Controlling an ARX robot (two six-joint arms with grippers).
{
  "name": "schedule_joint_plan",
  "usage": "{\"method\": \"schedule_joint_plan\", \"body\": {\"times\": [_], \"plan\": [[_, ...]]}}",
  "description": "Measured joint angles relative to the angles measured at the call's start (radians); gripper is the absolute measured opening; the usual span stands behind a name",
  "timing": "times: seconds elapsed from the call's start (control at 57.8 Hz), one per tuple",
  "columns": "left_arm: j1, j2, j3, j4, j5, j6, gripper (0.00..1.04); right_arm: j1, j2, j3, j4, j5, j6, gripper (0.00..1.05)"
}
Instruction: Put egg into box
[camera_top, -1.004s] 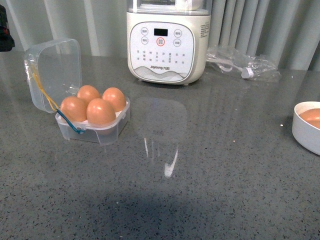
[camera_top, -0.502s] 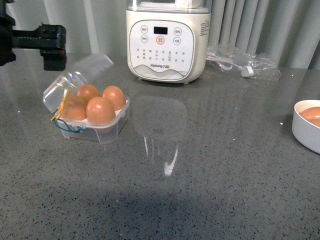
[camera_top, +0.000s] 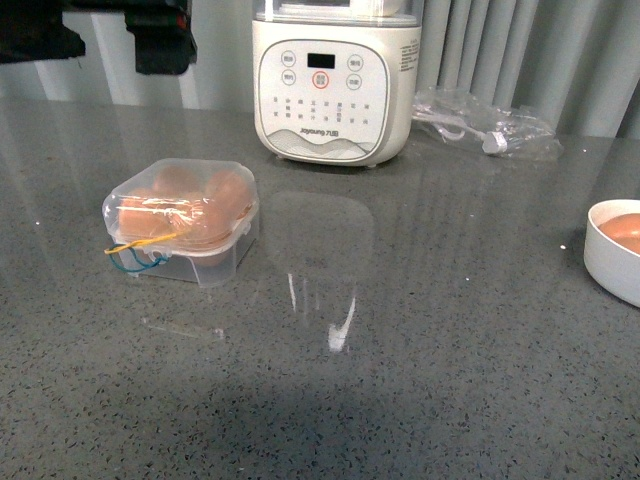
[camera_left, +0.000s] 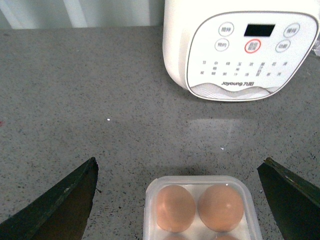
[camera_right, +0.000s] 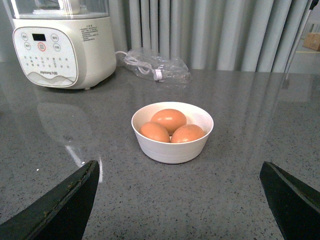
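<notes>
The clear plastic box (camera_top: 185, 215) stands on the grey table at the left with its lid down. Several orange-brown eggs (camera_top: 215, 192) show through the lid, and its yellow and blue bands hang at the left side. My left gripper (camera_top: 120, 30) is open and empty, raised above the box. In the left wrist view the gripper (camera_left: 178, 161) hangs over the box (camera_left: 152, 210), with two eggs (camera_left: 220, 207) showing. My right gripper (camera_right: 180, 164) is open and empty, just short of a white bowl (camera_right: 172, 147) holding three brown eggs (camera_right: 169, 120).
A tall cream appliance (camera_top: 335, 85) with buttons stands at the back centre. A clear bag with a white cable (camera_top: 485, 125) lies to its right. The white bowl (camera_top: 605, 265) sits at the right edge of the front view. Grey curtains hang behind the table.
The box lid has swung down from upright to shut over the eggs. My left gripper has moved rightward and higher, above the box.
</notes>
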Motion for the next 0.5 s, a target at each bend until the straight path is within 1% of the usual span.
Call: {"method": "schedule_joint_plan", "body": {"times": [0.121,0.277,0.502], "plan": [[-0.004,-0.139,-0.062,-0.002,-0.026,-0.002,0.98,0.0,0.0,0.0,0.0,0.0,0.0,0.97],[0.0,-0.352,-0.153,-0.063,-0.048,0.011,0.98,0.0,0.0,0.0,0.0,0.0,0.0,0.97],[0.064,-0.575,-0.279,-0.129,-0.082,0.048,0.98,0.0,0.0,0.0,0.0,0.0,0.0,0.97]]}}
